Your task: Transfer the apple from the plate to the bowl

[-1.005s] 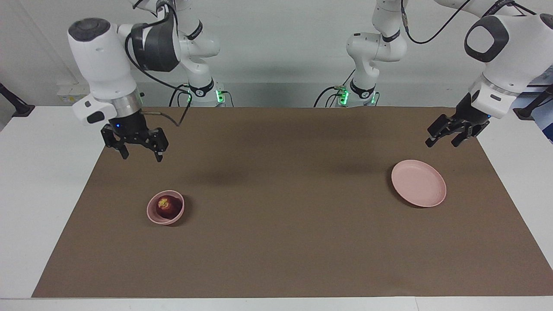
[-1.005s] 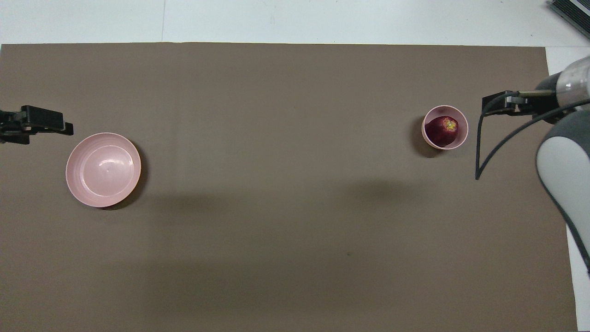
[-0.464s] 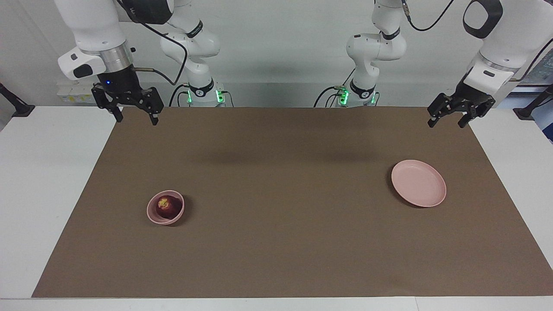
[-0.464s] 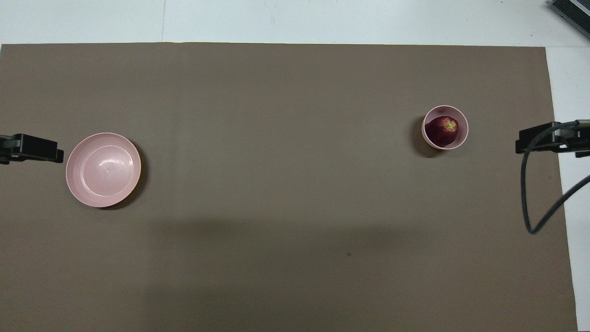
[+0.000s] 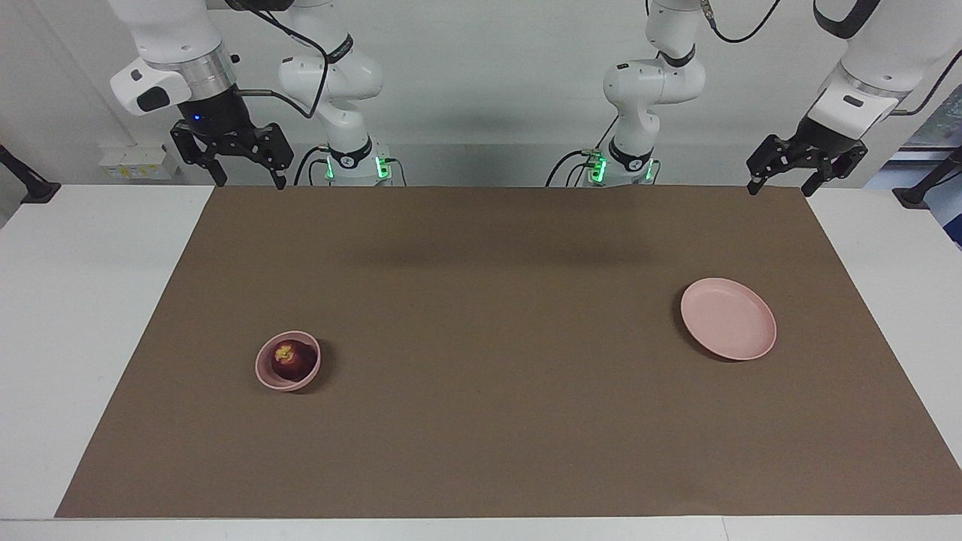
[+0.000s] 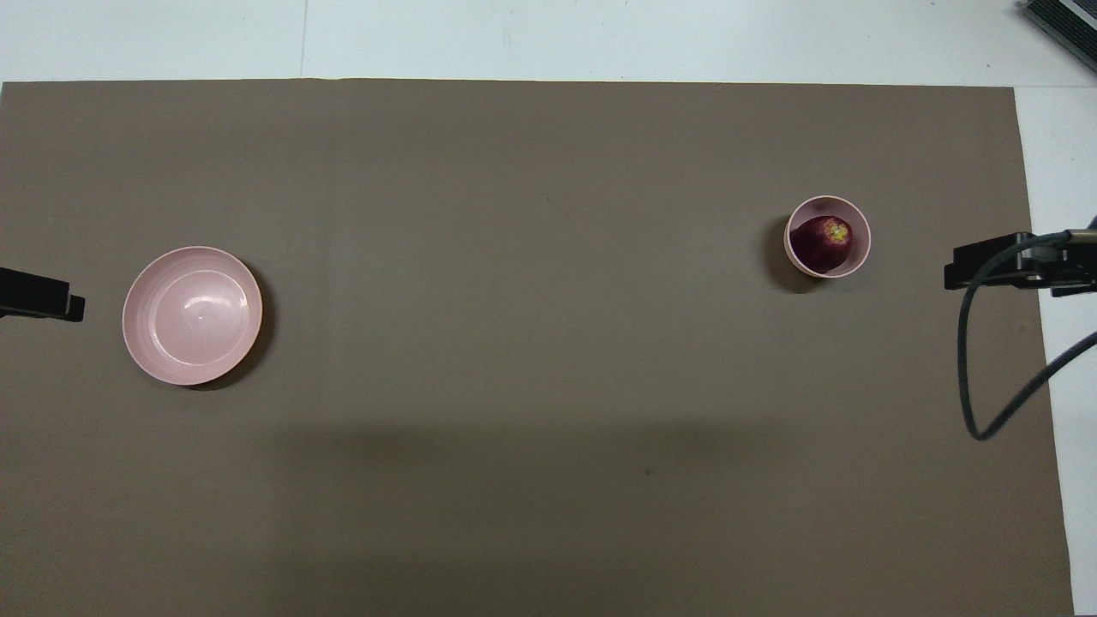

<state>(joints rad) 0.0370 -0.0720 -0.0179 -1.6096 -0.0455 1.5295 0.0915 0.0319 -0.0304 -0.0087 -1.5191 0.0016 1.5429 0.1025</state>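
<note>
The dark-red apple [image 5: 289, 359] [image 6: 824, 242] lies inside the small deep pink bowl [image 5: 262, 373] [image 6: 862, 249], toward the right arm's end of the table. Toward the left arm's end, the flat pink plate [image 5: 727, 318] [image 6: 191, 315] has nothing on it. My right gripper [image 5: 250, 182] [image 6: 986, 266] hangs open and high over the mat's edge by the robots, well apart from the bowl. Open too, my left gripper [image 5: 779, 188] [image 6: 43, 296] is raised over the mat's corner at the robots' side, apart from the plate. Neither gripper holds anything.
A brown mat [image 5: 496, 421] covers most of the white table [image 5: 68, 315]. A black cable [image 6: 973, 386] loops down from the right arm over the mat's end. White table margins flank the mat at both ends.
Both grippers have lifted and drawn back toward the robots' bases, away from bowl and plate. The apple stays in the bowl; plate and bowl have not moved.
</note>
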